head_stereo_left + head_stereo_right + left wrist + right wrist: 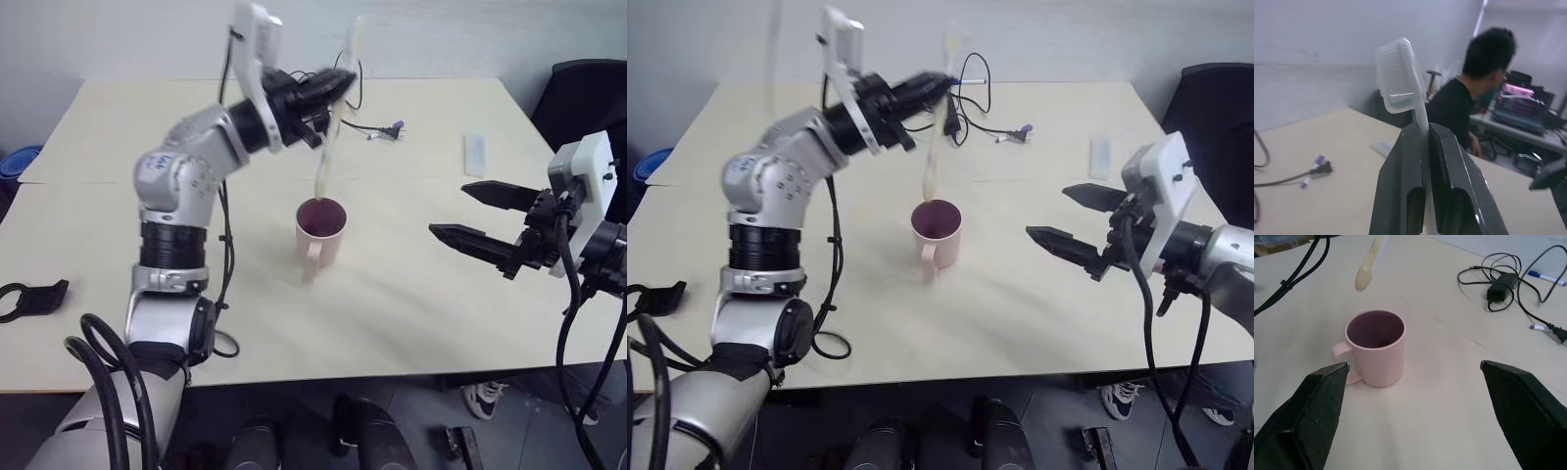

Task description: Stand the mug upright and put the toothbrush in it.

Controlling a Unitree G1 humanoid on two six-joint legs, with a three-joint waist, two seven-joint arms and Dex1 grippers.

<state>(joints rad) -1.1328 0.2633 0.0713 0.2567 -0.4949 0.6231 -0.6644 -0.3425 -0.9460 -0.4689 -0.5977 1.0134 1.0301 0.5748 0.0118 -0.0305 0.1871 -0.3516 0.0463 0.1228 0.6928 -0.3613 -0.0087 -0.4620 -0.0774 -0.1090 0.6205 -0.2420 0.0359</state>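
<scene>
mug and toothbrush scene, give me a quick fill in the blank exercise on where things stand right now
1. The mug stands ____ on the table, its opening facing up.
2. The toothbrush is gripped by the ____ end effector.
3. The toothbrush's yellowish handle end hangs just ____ the mug's opening, not yet inside.
4. The right end effector has its fingers ____ and holds nothing.

Missing words: upright; left; above; open

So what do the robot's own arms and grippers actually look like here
The left arm is built of silver-grey rounded segments with black ribbed joints, a white wrist block and loose black cables. Each gripper, left gripper and right gripper, has two flat, tapered black fingers. The right gripper carries a white block and hanging black cables.
</scene>
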